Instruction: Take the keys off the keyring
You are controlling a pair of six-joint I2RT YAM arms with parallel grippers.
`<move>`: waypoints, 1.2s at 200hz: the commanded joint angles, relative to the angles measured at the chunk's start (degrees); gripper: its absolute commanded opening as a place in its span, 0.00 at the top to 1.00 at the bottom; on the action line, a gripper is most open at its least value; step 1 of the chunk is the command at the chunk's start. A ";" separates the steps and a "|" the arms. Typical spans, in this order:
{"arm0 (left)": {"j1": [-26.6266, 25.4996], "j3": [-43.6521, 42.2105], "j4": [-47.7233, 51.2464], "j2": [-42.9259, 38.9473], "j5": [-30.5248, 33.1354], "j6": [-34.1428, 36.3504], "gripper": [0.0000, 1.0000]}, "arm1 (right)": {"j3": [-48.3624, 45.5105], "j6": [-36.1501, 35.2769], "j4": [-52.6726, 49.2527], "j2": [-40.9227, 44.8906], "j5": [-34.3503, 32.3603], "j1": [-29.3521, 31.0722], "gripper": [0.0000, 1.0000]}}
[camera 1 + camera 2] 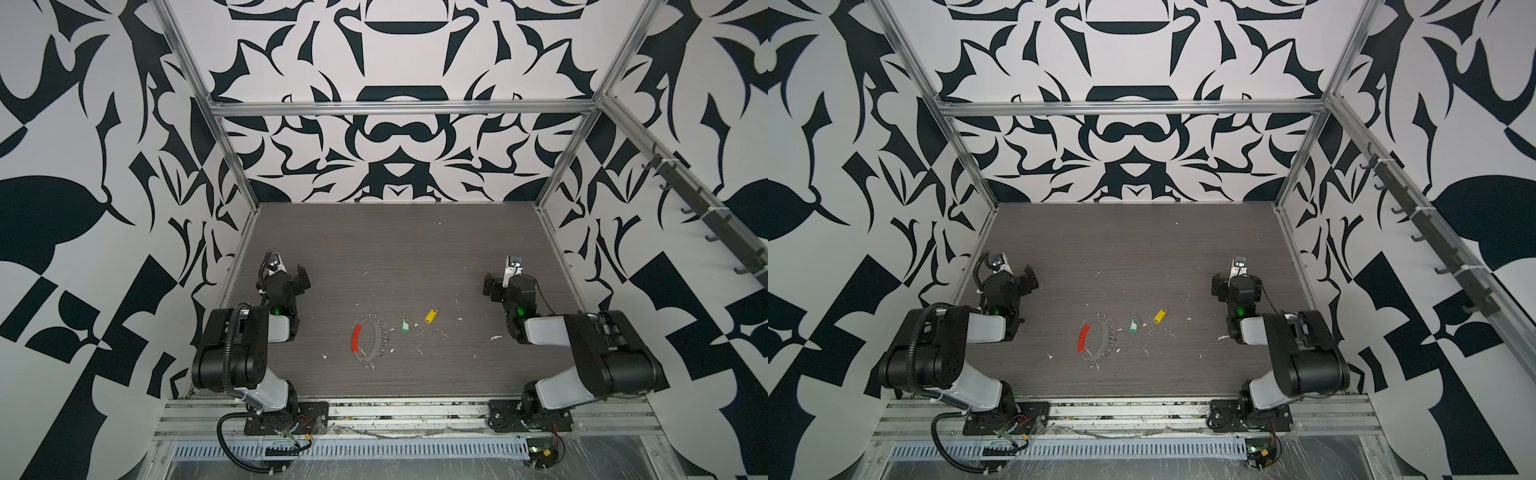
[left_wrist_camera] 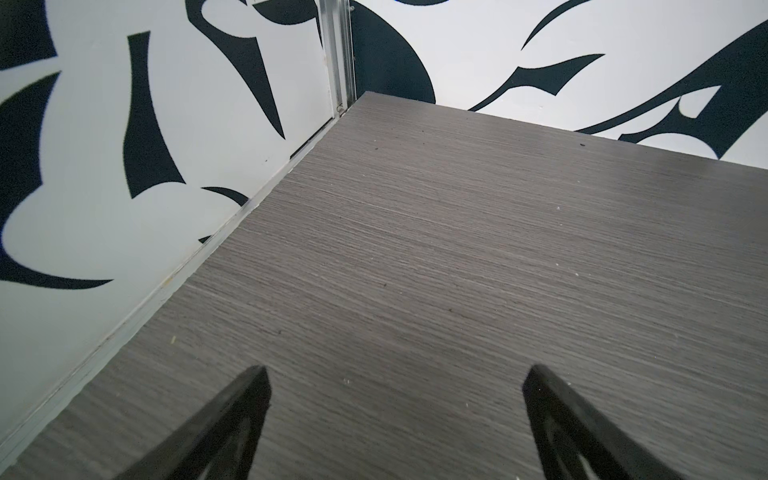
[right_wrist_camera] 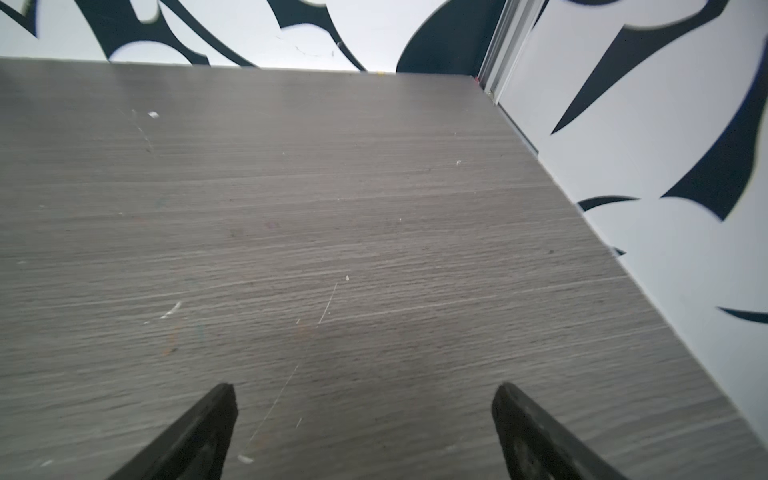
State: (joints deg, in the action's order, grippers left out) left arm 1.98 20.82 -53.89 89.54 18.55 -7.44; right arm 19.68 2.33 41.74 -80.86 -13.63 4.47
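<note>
Keyring (image 1: 365,360) lies mid-table, its long axis running front to back, red sleeve (image 1: 356,337) on its left arc. Green key (image 1: 404,325) sits just right of it, seemingly clear of the hoop; yellow key (image 1: 431,316) lies farther right. Both grippers gape wide and empty, behind the keyring and well apart from it. Left gripper (image 2: 397,376) is on the sleeve side, and right gripper (image 3: 363,388) is nearer both pieces.
</note>
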 commanded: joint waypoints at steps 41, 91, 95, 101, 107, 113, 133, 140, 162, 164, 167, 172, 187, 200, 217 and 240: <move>0.11 -0.38 -1.81 0.21 -0.14 -0.11 0.01 | 4.22 0.67 -9.16 12.01 0.05 0.23 0.00; 0.05 -0.38 -1.84 0.22 -0.18 -0.05 0.01 | -2.12 -1.94 18.10 -9.25 4.15 0.11 0.00; 0.12 -0.42 -1.83 0.23 -0.17 -0.09 0.01 | -1.61 -1.41 14.68 -8.21 4.02 0.04 0.00; 0.05 -0.38 -1.83 0.26 -0.12 -0.04 0.01 | -0.15 0.30 10.79 -7.34 3.16 -0.29 0.00; 0.07 -0.30 -1.82 0.23 -0.14 -0.03 0.01 | 0.10 -0.26 11.28 -7.74 3.09 -0.49 0.00; 0.09 -0.39 -1.83 0.24 -0.14 -0.10 0.01 | -0.46 -0.65 13.28 -8.33 3.10 -0.50 0.00; 0.10 -0.41 -1.83 0.25 -0.10 -0.03 0.01 | -0.17 -0.26 11.06 -7.58 3.15 -0.51 0.00; 0.05 -0.35 -1.83 0.23 -0.17 -0.03 0.01 | -0.17 -0.29 11.28 -7.65 3.11 -0.47 0.00; 0.12 -0.36 -1.83 0.26 -0.22 -0.06 0.01 | -0.13 -0.47 11.36 -7.75 3.10 -0.49 0.00; 0.08 -0.37 -1.83 0.24 -0.16 -0.10 0.01 | -0.09 -0.48 11.35 -7.74 3.09 -0.47 0.00; 0.09 -0.40 -1.83 0.24 -0.14 -0.09 0.01 | -0.08 -0.48 11.28 -7.75 3.16 -0.43 0.00; 0.04 -0.39 -1.83 0.27 -0.16 -0.08 0.01 | -0.08 -0.49 11.31 -7.80 3.15 -0.45 0.00; 0.08 -0.43 -1.83 0.26 -0.13 -0.04 0.01 | 0.00 -0.49 11.34 -7.89 3.15 -0.48 0.00; 0.06 -0.35 -1.83 0.28 -0.16 -0.04 0.01 | -0.04 -0.48 11.34 -7.89 3.22 -0.51 0.00; 0.12 -0.36 -1.83 0.24 -0.16 -0.05 0.01 | 0.21 -0.53 11.06 -8.04 3.26 -0.51 0.00; 0.04 -0.42 -1.83 0.27 -0.10 -0.03 0.01 | 0.88 -1.54 10.47 -8.54 5.10 -0.51 0.00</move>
State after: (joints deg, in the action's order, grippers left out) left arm 1.98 20.82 -54.02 89.54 18.55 -7.44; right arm 18.61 1.65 50.81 -89.60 -10.09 4.19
